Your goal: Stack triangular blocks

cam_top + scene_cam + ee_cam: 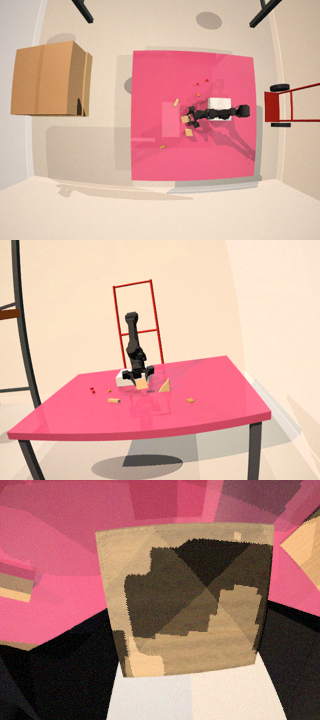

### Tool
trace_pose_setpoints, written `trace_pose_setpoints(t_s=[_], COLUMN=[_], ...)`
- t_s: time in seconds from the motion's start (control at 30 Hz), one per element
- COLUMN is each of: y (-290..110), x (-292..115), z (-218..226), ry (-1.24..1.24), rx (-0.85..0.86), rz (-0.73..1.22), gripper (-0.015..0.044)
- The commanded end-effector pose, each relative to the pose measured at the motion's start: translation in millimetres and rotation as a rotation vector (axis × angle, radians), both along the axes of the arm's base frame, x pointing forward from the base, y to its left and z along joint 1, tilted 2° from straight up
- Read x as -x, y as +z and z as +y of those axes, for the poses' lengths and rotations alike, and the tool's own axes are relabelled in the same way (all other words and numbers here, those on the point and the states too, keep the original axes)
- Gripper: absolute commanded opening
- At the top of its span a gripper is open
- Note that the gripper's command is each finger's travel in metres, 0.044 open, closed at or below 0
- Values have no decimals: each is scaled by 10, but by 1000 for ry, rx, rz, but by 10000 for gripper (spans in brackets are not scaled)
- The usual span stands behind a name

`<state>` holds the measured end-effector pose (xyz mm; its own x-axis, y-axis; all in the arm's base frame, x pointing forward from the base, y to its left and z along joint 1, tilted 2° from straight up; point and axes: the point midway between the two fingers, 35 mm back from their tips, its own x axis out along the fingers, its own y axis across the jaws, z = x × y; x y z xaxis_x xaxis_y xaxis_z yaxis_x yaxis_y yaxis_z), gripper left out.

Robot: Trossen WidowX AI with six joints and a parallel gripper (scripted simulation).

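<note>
One tan triangular block (185, 119) (141, 384) (200, 650) is between the fingers of my gripper (190, 118) (141, 381) (184, 608), which is shut on it. The block is held a little above the pink table (155, 67) (211, 395), and a squarish face shows in the wrist view, partly shaded. I cannot tell the exact lie of its sloped face. The other triangular block (188, 132) (165, 387) (306, 547) stands on the table beside it, apart from it, its slope rising to a sharp upper edge in the exterior view. The fingertips are partly hidden.
A tan bar (176, 102) (113, 400) (15, 591) lies on the other side of the gripper. An orange-brown block (162, 146) (190, 400), an orange cube (198, 95) (109, 390) and two red cubes (207, 80) (93, 392) lie farther off. A white box (219, 102) (122, 381) is beneath the arm.
</note>
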<state>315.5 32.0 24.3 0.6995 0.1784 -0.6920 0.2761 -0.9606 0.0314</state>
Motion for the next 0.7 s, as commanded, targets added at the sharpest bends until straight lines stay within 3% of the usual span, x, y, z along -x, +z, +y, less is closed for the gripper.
trace_pose_setpoints(t_s=[0.0, 0.23, 0.67], y=[248, 547, 521], x=[-12, 70, 86], z=[3, 7, 9], ry=[-4, -4, 5], rx=[-1, -1, 5], rz=[-11, -11, -5], gripper=[0, 0, 0])
